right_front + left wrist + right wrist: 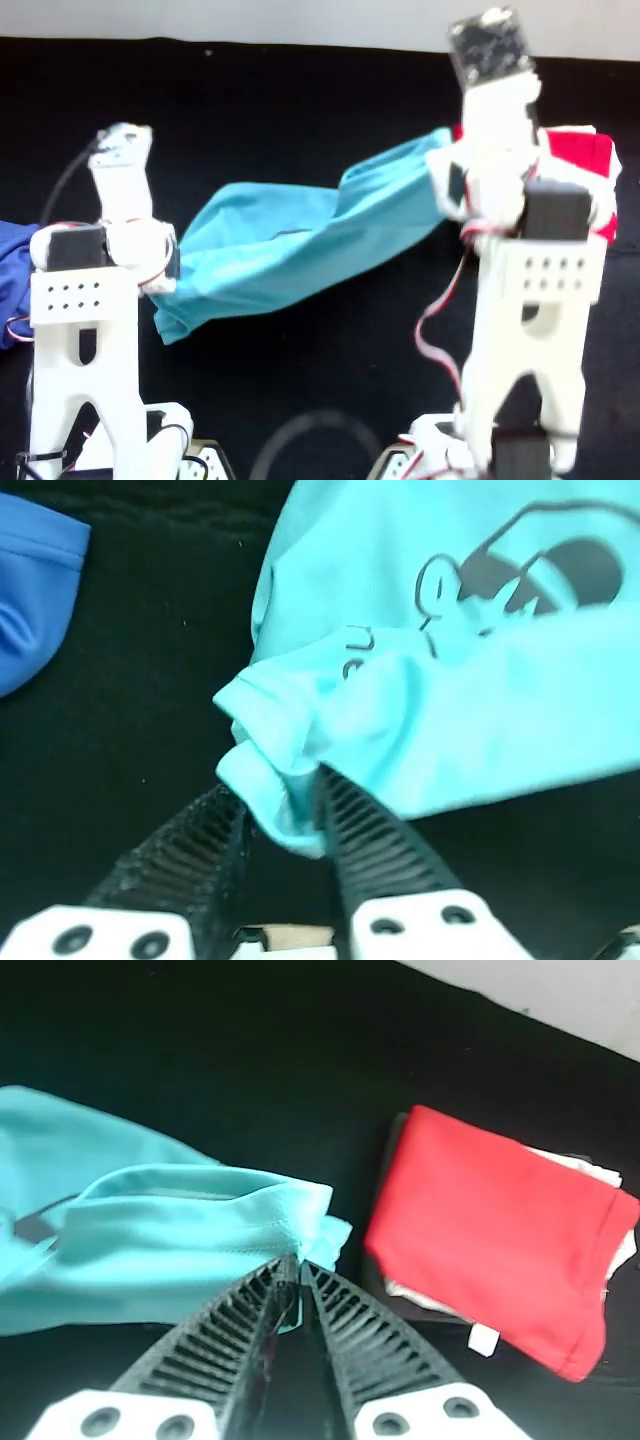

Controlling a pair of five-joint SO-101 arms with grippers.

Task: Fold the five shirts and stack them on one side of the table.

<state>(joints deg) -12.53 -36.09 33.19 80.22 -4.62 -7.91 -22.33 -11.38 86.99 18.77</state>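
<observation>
The teal shirt [300, 240] hangs stretched between the two arms, spanning the middle of the black tabletop [300, 100] and sagging a little along its lower edge. It looks doubled over lengthwise, with the printed side showing in the left wrist view.

The left claw [285, 805] pinches a bunched corner of it, the cloth crumpled between the ribbed fingers. The right claw [297, 1270] is pressed together on a thin bit of the opposite hem, the rest of the fabric spreading away from its tips.

To do this fold well, I judge both pinches should hold firm and the arms should move together, so the cloth stays taut and lands flat without wrinkles. The right grip looks slight, so a hard pull could slip it free.

A folded red shirt [490, 1230] lies just beside the right claw, on top of something white, which is probably the stack. A blue shirt [15, 265] lies loose at the tabletop's far left edge, near the left arm [120, 200].
</observation>
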